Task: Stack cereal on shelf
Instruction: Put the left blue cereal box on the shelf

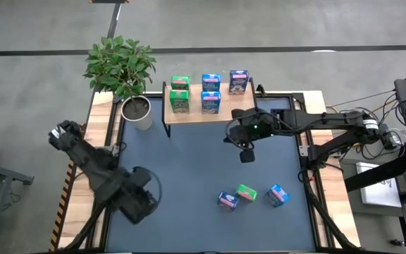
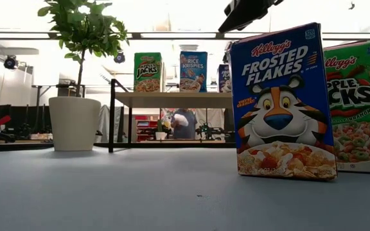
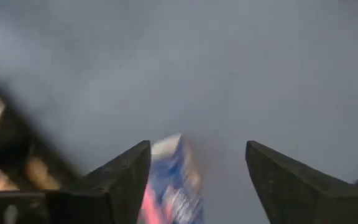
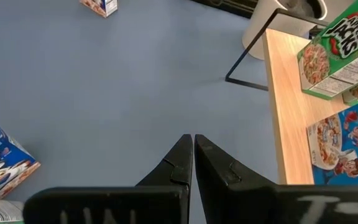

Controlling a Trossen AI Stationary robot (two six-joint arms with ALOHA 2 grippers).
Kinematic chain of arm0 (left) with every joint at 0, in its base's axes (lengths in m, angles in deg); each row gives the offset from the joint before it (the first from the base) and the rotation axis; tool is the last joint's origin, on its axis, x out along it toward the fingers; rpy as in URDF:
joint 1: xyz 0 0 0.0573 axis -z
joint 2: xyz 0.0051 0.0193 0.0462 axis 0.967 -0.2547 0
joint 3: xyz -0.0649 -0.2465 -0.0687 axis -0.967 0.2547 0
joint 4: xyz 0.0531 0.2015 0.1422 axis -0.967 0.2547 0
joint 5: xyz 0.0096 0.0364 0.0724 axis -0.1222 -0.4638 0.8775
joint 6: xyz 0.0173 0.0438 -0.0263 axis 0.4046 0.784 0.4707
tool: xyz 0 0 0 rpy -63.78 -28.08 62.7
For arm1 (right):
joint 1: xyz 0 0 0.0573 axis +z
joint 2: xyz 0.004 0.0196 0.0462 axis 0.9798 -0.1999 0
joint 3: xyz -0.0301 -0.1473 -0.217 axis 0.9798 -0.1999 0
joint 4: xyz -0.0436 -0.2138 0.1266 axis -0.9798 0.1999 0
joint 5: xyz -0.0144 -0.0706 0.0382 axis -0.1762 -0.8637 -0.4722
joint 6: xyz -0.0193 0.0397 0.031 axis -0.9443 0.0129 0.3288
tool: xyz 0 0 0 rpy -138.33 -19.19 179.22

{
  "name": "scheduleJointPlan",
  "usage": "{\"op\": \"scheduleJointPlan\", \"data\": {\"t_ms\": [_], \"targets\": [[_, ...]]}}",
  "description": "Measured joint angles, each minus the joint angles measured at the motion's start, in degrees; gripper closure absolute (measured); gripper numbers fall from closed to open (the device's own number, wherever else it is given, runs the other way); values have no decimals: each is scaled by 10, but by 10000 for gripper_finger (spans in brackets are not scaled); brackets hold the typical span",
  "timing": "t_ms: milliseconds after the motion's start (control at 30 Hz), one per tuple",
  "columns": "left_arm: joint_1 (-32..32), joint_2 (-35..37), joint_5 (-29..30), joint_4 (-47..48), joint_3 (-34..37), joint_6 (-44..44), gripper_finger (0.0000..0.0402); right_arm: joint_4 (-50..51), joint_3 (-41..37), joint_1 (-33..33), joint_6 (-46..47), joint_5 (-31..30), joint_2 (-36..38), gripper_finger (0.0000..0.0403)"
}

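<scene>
The light-wood shelf (image 1: 206, 111) stands at the table's far edge with several cereal boxes on top: two green (image 1: 180, 102), two blue (image 1: 211, 102) and one blue-purple (image 1: 238, 81). Three more boxes stand on the table at the near right: blue-pink (image 1: 228, 200), green (image 1: 246, 192), blue (image 1: 278, 195). My right gripper (image 4: 193, 138) is shut and empty, raised over the table just in front of the shelf (image 4: 284, 124). My left gripper (image 3: 197, 146) is open at the near left (image 1: 141, 201), pointing down. A blurred blue box (image 3: 169, 180) lies below it, close to one finger.
A potted plant (image 1: 136, 109) stands left of the shelf. Wooden side boards (image 1: 104, 120) and black frame rails flank the dark tabletop. In the low view, a Frosted Flakes box (image 2: 281, 102) and a green box (image 2: 358, 109) stand close to the camera.
</scene>
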Motion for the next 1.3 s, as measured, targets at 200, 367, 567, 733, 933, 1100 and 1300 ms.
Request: {"op": "scheduleJointPlan", "data": {"t_ms": [200, 367, 567, 733, 933, 1100, 1300], "targets": [[71, -4, -16, 4, 23, -133, 108, -2, -4, 0, 4, 0, 0, 394], [107, 0, -25, 0, 63, -188, 102, -5, -4, 1, 9, 2, 0, 394], [128, 2, -28, -64, 130, -220, 102, -5, -4, 1, 13, 2, 0, 394], [129, 2, -29, -129, 178, -211, 118, -6, -4, 1, 12, 3, -1, 394], [129, 2, -29, -128, 186, -205, 174, -9, -4, 1, 12, 3, -1, 394], [126, 2, -25, -127, 169, -169, 218, -9, -4, 1, 12, 3, -1, 394], [98, 2, 79, -113, 117, -54, 251, -8, -4, 1, 12, 3, -1, 394]]}}
